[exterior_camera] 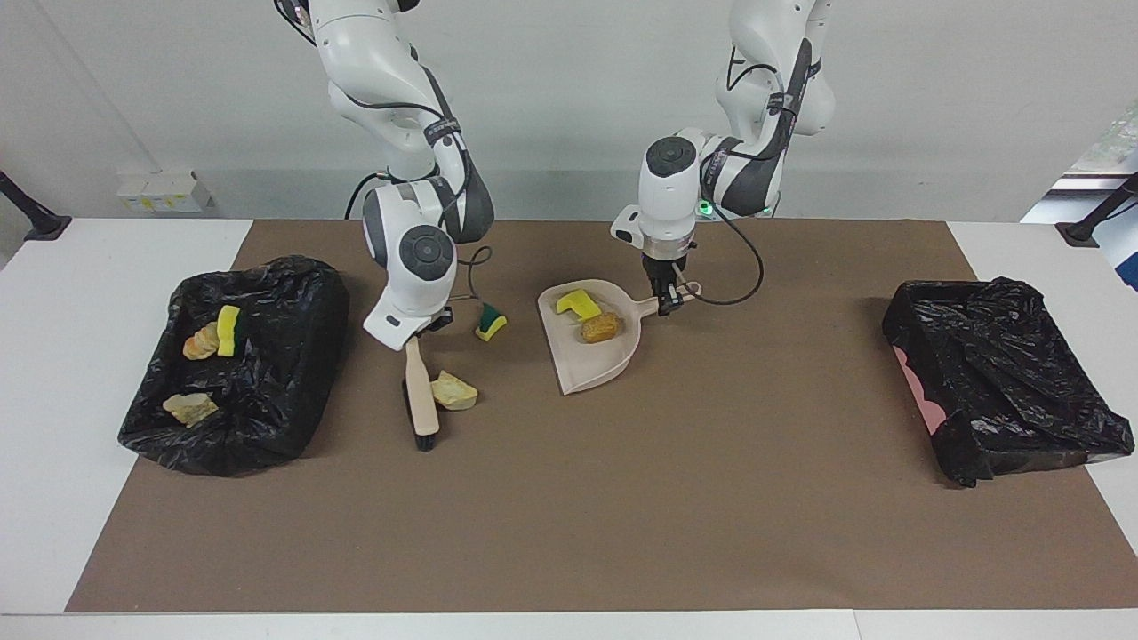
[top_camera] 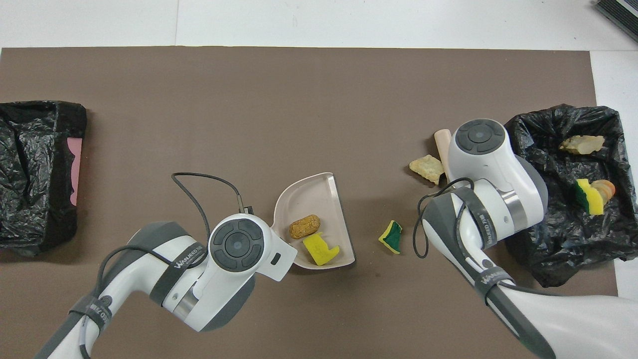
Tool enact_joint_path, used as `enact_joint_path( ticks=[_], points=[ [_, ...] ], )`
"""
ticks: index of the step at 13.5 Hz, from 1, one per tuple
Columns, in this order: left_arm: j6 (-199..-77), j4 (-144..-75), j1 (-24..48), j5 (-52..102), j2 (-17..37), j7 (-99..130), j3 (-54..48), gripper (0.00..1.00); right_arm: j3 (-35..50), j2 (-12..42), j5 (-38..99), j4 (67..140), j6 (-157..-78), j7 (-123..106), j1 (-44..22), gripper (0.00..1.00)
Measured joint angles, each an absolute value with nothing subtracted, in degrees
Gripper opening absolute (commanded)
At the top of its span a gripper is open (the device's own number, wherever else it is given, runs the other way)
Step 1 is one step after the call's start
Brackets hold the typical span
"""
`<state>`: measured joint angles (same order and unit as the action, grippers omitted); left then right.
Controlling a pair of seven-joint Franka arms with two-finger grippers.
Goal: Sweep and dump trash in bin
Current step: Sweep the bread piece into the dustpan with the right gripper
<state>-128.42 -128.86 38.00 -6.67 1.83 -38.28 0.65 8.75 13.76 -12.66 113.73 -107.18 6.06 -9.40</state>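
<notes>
While right end effector [exterior_camera: 425, 326] pinches wooden brush [exterior_camera: 420, 397], left end effector [exterior_camera: 667, 300] pinches smooth beige dustpan [exterior_camera: 587, 364].

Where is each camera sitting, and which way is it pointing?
Facing view: high across the table, looking at the robots; both arms show, left gripper on the dustpan handle, right gripper holding the brush.
Overhead view: above the robots' end, looking steeply down; forearms and wrists show.
Shared: dustpan, brush, tan scrap, both black bins.
</notes>
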Motion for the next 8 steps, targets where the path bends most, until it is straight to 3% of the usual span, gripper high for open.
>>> enact_joint_path(
  ticks=[5,8],
  points=[
    [-128.4,-129.25,37.97,-6.67,1.69,-36.46,0.85,0.0,8.98,11.7,1.91,115.36,-107.2,-1.25,-17.57,0.0],
    [-128.39,-129.33,37.96,-6.67,1.6,-36.31,0.87,0.0,9.01,11.19,11.37,115.37,-107.21,-2.17,-19.21,0.0]
  ],
)
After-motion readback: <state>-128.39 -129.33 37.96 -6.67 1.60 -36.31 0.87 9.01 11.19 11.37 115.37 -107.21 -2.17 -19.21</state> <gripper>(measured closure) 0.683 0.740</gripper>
